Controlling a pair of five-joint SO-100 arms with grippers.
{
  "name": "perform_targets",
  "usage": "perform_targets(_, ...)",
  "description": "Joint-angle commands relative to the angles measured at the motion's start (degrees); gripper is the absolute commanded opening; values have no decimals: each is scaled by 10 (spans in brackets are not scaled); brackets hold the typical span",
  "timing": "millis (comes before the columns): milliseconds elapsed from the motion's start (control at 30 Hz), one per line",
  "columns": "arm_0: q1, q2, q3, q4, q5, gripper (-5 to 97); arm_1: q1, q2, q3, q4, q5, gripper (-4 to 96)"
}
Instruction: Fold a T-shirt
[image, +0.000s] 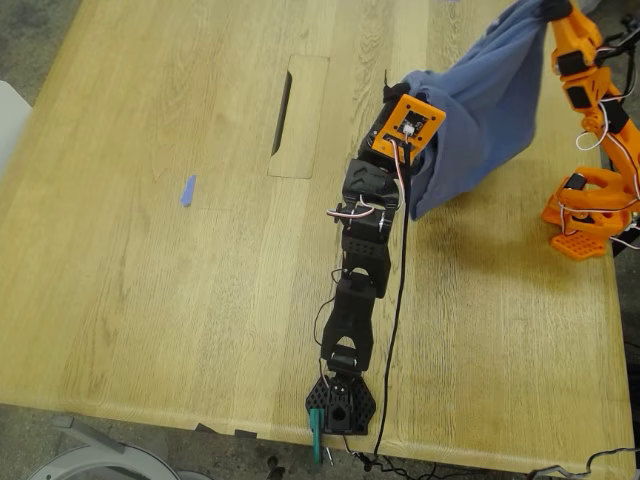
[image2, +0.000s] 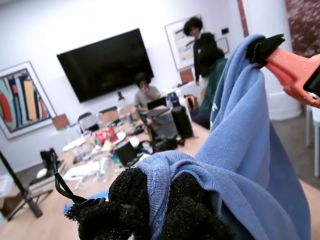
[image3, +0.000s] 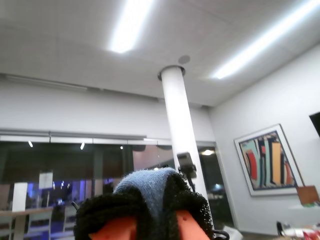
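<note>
My first pincer (image2: 165, 210) and my second pincer (image3: 150, 210) are each clamped on the blue T-shirt (image: 490, 110), hanging stretched between them above the wooden bench (image: 150, 280) (no containers visible).

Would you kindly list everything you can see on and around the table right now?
T-shirt: one, blue-purple, held up off the table between both grippers, toward the exterior view's upper right.
Table: one, light wood, with a slot cut into it.
Tape scrap: one, blue, lying on the table toward the exterior view's left.
My first gripper: black arm with an orange camera mount, jaws closed on a T-shirt edge.
My second gripper: orange arm, jaws closed on T-shirt cloth, raised at the exterior view's upper right.
</note>
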Motion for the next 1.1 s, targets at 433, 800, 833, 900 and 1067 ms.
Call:
perform_targets(433, 142, 84, -21, -162, 7, -1, 4, -29, -188, 46, -10, 8)
perform_targets(800, 230, 41, -21, -197, 8, -1, 68, -6, -196, 62, -14, 7)
perform_targets(833, 239, 35, -21, -197, 8, -1, 76, 4, -184, 65, -14, 6)
perform_targets(900, 252, 25, -21, -197, 7, -1, 86, 23, -156, 69, -13, 7)
perform_targets(1067, 259, 17, -22, -168, 6, -1, 129, 57, -98, 83, -16, 5)
